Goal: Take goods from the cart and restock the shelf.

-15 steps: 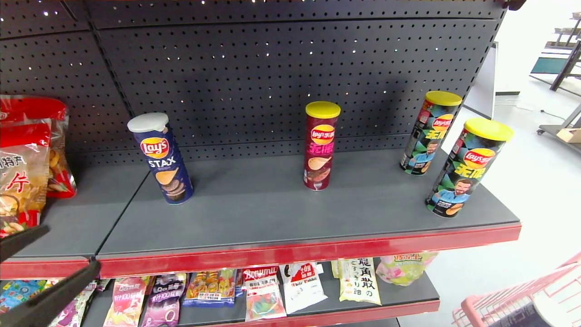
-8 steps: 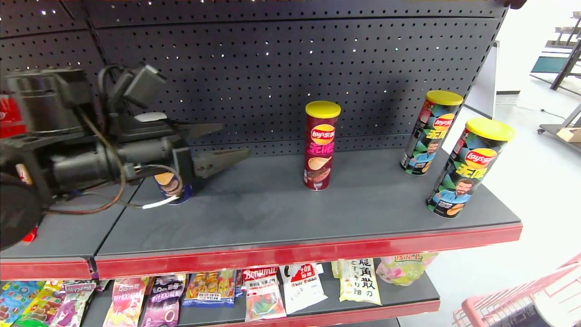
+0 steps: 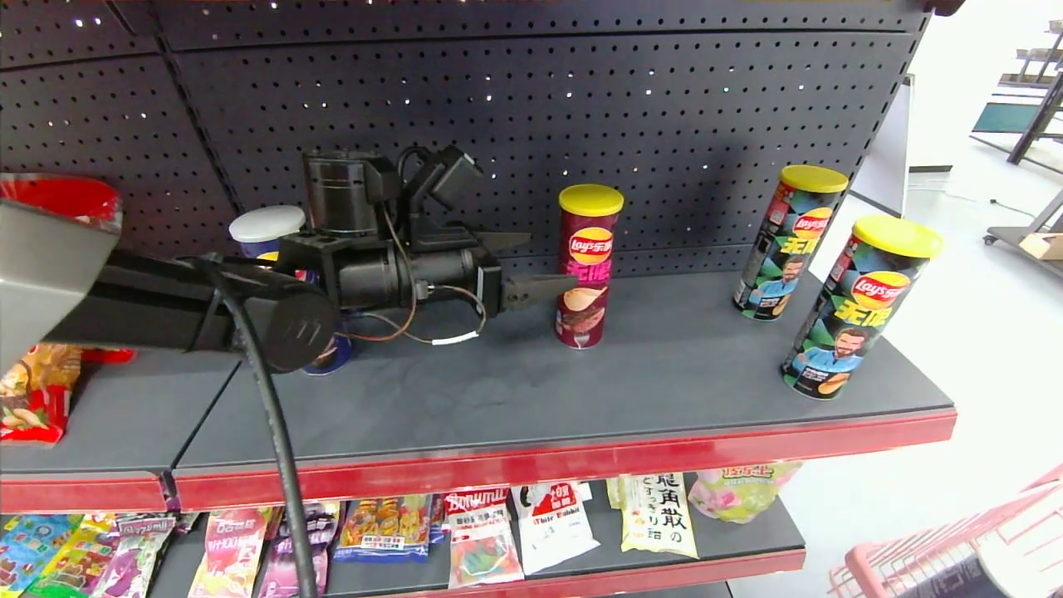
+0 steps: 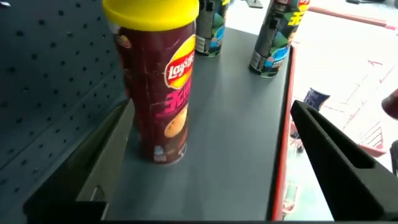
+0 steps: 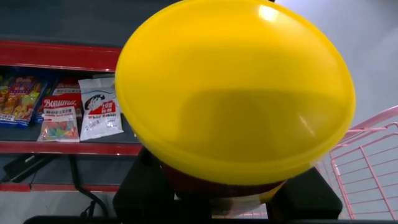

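A maroon chip can (image 3: 588, 266) with a yellow lid stands upright mid-shelf, also seen as the maroon chip can (image 4: 163, 93). My left gripper (image 3: 548, 262) reaches along the shelf from the left and is open, its fingertips at the can's left side. In the left wrist view the left gripper (image 4: 217, 174) has the can close to one finger (image 4: 93, 168), with a wide gap to the other. My right gripper (image 5: 227, 193) is shut on another chip can, whose yellow lid (image 5: 236, 87) faces the camera.
A blue can with a white lid (image 3: 266, 226) stands behind my left arm. Two green-black cans (image 3: 787, 241) (image 3: 859, 307) stand at the right end of the grey shelf (image 3: 540, 390). Snack bags (image 3: 33, 399) lie far left and on the lower shelf (image 3: 498, 531). A pink cart (image 3: 955, 548) sits at the lower right.
My left arm came in from the left and swept rightward over the shelf, past the blue can, bringing its open fingers up to the maroon can. The cans have not moved.
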{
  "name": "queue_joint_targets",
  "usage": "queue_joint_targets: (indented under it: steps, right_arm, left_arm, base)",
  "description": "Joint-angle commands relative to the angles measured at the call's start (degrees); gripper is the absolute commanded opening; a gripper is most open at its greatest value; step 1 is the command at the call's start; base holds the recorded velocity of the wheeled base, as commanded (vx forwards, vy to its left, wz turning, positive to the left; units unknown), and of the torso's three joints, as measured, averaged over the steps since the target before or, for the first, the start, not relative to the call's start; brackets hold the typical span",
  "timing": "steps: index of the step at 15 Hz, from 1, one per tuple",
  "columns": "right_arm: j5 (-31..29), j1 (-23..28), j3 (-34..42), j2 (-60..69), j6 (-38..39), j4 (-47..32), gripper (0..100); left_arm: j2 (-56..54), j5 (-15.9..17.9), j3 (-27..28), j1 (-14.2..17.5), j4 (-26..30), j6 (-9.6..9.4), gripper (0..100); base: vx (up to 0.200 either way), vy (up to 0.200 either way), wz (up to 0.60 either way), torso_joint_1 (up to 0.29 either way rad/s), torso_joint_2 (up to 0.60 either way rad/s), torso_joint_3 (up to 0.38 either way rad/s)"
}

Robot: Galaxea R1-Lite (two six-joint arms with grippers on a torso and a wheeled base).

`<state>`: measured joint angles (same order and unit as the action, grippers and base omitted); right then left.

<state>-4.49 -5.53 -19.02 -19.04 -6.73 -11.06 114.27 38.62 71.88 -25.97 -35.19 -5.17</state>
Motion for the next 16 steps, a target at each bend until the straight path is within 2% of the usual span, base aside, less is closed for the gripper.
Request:
queue_joint_targets:
  steps: [1,7,16]
  right_arm:
    - [-0.08,0.17,0.03,0.15,-0.04,-0.02,0]
    - [-0.08,0.26,-0.14,0.23,-0.04,-0.02,0]
    - [-0.17,0.26,-0.05,0.58,-0.04,-0.02,0]
  left_arm:
    - [4.03,-0.65,2.83,-0.23,-0.05,-0.19,100]
    - [8.60,-2.58,7.84,0.13,-0.14,-1.60,100]
    - [15.63,-2.67,19.53,-0.58,0.48,-1.25,100]
  base:
    - [0.000,0.000,0.00,0.000,0.00,0.000]
    - [0.000,0.000,0.00,0.000,0.00,0.000]
    - [0.000,0.000,0.00,0.000,0.00,0.000]
